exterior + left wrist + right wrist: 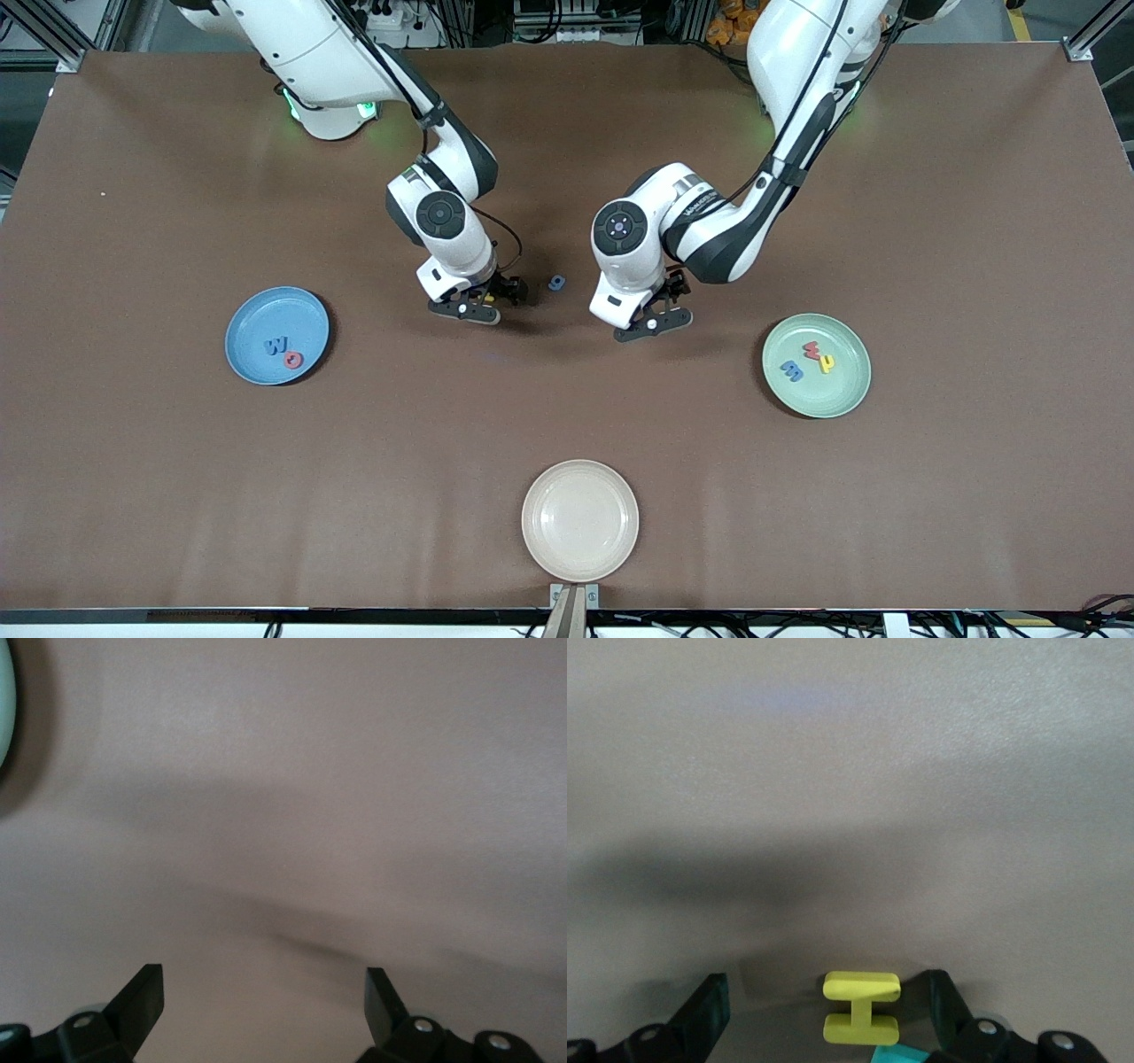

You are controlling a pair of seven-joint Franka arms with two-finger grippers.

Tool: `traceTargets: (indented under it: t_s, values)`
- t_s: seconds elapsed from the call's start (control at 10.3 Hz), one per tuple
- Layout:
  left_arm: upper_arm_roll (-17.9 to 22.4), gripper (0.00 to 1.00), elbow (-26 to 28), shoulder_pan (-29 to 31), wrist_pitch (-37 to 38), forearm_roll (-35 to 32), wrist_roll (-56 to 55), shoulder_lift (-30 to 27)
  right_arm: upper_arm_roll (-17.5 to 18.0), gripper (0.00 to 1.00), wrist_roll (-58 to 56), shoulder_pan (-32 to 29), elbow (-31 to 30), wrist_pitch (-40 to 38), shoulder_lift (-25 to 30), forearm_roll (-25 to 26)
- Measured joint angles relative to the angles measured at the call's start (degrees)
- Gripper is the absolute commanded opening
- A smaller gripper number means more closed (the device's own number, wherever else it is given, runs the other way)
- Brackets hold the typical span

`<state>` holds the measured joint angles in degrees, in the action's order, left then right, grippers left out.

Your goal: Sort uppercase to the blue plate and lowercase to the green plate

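Between the spread fingers of the right pincer, low over the middle of the brown surface, lies the yellow H, flat on the cloth with a gap on either side, so the fingers are wide apart and grip nothing. A teal letter shows only as an edge touching or just beside the H, under the pincer, too little of it visible to read its shape. From the front camera the right pincer hangs near a small blue g that lies on the surface between the two arms. The left pincer hovers well above bare surface toward the green plate, its fingers also wide apart and holding nothing; a sliver of that plate's rim shows at the edge of the left wrist view. The green plate sits toward the left arm's end of the surface and carries a red m, a small yellow letter and a blue m. The blue plate sits toward the right arm's end and carries a blue angular letter and a red round letter. A cream plate lies nearest the front camera, between the other two plates.
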<state>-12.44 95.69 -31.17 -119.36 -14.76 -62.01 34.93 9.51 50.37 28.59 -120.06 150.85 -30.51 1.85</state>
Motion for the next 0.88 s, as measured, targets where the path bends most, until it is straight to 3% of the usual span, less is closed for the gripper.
traceTargets:
  t_s: [0.39, 0.88]
  values:
    - [-1.52, 1.0, 1.07, 0.48, -2.36, 0.0, 3.56, -2.36, 0.04, 1.0, -0.02, -0.16, -0.25, -0.07, 0.07, 0.31]
    - [-1.68, 1.0, 7.04, 2.02, -9.37, -0.01, 7.11, -5.87, 0.28, 1.0, -0.05, 0.13, -0.26, -1.67, 0.4, 0.45]
